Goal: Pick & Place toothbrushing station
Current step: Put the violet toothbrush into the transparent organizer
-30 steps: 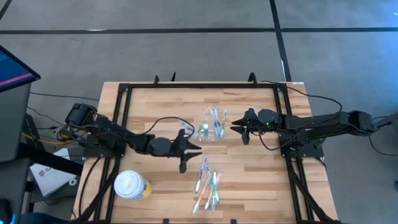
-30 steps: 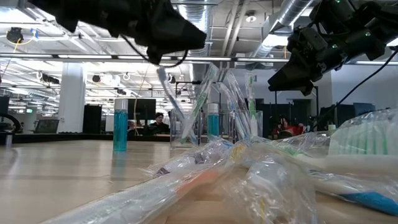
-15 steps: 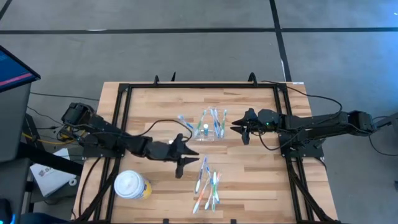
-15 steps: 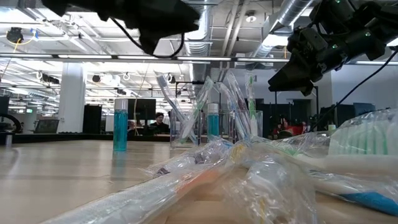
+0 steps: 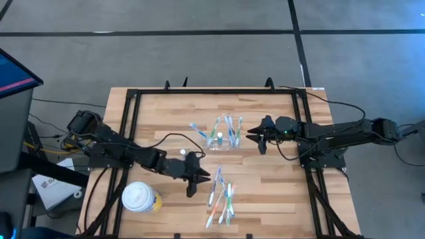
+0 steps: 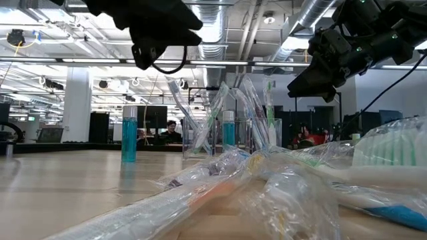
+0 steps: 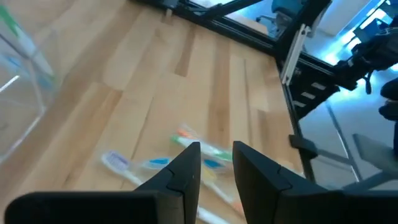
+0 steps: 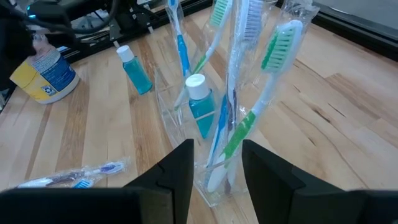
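Observation:
The clear toothbrushing station [image 5: 226, 142] stands on its base mid-table, holding several toothbrushes and a small blue bottle; it also shows in the low view [image 6: 230, 137] and the right wrist view [image 8: 177, 109]. My right gripper [image 5: 251, 137] is open and empty, hovering just off the station's right end, its fingers pointing at it. My left gripper [image 5: 204, 178] is open and empty, above the table on the near side of the station, beside a pile of wrapped toothbrushes [image 5: 222, 196]; the pile lies ahead of its fingers in the left wrist view [image 7: 186, 140].
A second small blue bottle [image 5: 182, 153] stands on the table left of the station. A yellow cup with a white lid [image 5: 139, 198] stands near the front left. A black frame [image 5: 133, 106] runs around the wooden table top.
My left gripper has drawn back from the station's left end toward the table's near edge, ending beside the wrapped toothbrushes. This has uncovered the small blue bottle left of the station. The station and its brushes have stayed put.

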Robot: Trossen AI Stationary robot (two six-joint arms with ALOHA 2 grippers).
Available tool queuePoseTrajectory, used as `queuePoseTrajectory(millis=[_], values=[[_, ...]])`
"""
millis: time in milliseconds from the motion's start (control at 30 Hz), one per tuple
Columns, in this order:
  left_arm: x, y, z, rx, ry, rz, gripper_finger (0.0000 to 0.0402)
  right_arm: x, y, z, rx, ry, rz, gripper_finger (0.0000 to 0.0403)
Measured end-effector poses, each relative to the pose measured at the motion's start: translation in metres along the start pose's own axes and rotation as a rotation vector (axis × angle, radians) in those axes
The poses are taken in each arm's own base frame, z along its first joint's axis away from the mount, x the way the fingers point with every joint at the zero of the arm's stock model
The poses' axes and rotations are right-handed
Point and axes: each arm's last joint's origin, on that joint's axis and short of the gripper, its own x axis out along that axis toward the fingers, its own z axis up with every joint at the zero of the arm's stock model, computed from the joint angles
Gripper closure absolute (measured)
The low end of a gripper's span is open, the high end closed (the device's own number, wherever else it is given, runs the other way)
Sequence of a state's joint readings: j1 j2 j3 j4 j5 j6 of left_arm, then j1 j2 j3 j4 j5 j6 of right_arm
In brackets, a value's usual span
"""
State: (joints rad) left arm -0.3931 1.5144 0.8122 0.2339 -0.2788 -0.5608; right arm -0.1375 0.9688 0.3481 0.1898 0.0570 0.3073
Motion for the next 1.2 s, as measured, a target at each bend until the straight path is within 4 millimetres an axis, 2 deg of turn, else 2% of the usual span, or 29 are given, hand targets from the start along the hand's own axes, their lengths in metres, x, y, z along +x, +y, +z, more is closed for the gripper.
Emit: queuePoseTrajectory(millis=[67, 233, 400, 500, 967, 1200], values=[[0.002, 0.000, -0.002, -0.009, 0.038, 0.005, 0.0314, 0.000, 0.000, 0.000, 0.000, -0.001, 0.000, 0.0276], [0.024, -0.008, -0.005, -0.036, 0.106, -0.024, 0.0314, 0.000, 0.000, 0.001, 0.001, -0.007, 0.002, 0.0276], [0.047, -0.007, -0.014, -0.090, 0.221, 0.051, 0.0314, 0.000, 0.000, 0.001, 0.008, -0.007, 0.002, 0.0276], [0.055, -0.004, -0.018, -0.128, 0.245, 0.083, 0.0314, 0.000, 0.000, 0.000, 0.007, 0.001, 0.002, 0.0276], [0.081, 0.022, -0.047, -0.238, 0.360, 0.193, 0.0314, 0.000, 0.000, 0.000, 0.008, 0.002, 0.004, 0.0276], [0.084, 0.027, -0.045, -0.247, 0.353, 0.207, 0.0314, 0.000, 0.000, 0.000, 0.008, 0.002, 0.004, 0.0276]])
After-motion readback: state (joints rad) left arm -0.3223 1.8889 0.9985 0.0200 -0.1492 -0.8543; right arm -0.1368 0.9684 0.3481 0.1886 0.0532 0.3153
